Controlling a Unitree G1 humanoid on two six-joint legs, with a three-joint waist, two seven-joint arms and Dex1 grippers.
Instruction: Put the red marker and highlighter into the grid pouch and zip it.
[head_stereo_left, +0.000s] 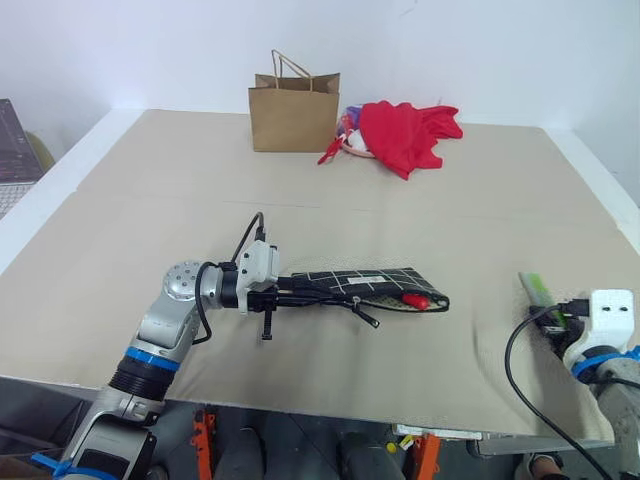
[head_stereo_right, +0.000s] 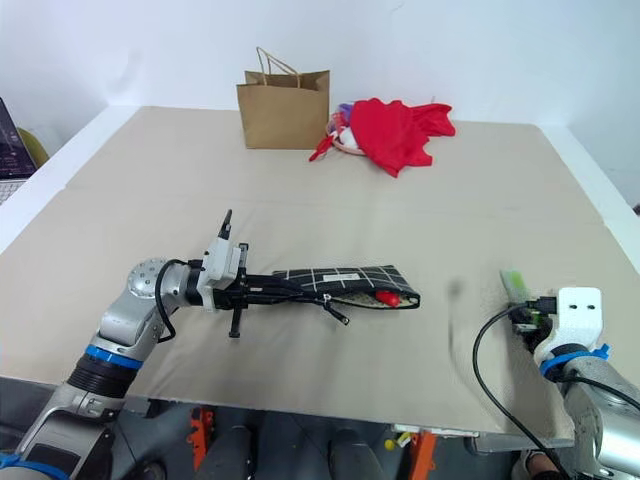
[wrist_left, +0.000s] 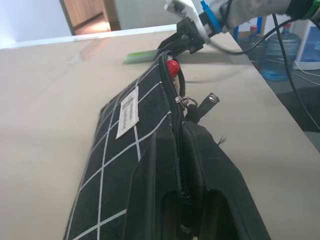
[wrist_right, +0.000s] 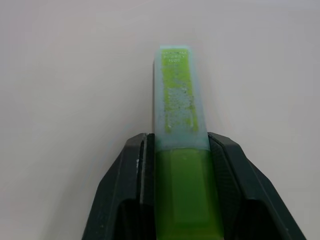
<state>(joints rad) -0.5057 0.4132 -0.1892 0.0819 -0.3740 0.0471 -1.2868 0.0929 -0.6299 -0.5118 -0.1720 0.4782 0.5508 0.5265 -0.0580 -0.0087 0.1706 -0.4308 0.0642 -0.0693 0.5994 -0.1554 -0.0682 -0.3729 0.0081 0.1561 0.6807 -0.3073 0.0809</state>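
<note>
L gripper (head_stereo_left: 292, 291) is clamped shut on the left end of the grid pouch (head_stereo_left: 365, 285), fingers pointing right and holding it just off the table (head_stereo_left: 150, 220). Pouch runs left-right at the near-centre of the table, white label visible in the L wrist view, zip open along its near edge w/ the black zipper cord (head_stereo_left: 367, 316) hanging loose toward the near side. Red marker (head_stereo_left: 416, 299) sits inside the pouch at its right end — only the red cap pokes out of the opening.

R gripper (wrist_right: 181, 165) is at the near-right of the table, fingers (wrist_right: 131, 175) set on both sides of the highlighter (wrist_right: 178, 107), pads touching its flanks, so it's gripping it. Highlighter lies on the table well apart from the pouch, its pale cap end sticking out past the fingertips toward the far side.

Far side: brown paper bag (head_stereo_left: 294, 112) standing upright, red cloth (head_stereo_left: 405, 132) bunched just to its right.
</note>
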